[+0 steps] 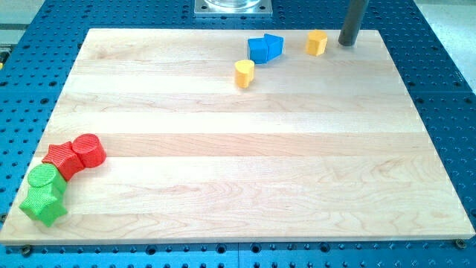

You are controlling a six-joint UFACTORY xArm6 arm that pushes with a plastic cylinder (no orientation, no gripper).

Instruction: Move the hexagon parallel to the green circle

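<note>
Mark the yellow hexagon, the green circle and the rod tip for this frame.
yellow hexagon [317, 42]: camera view, its top face.
green circle [43, 176]: camera view, its top face.
my tip [346, 42]: camera view, rod's lower end, right of the hexagon.

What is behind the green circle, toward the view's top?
Behind the green circle is a red star-like block, touching it. Beside that, a red cylinder. The circle hides the star's lower edge.
</note>
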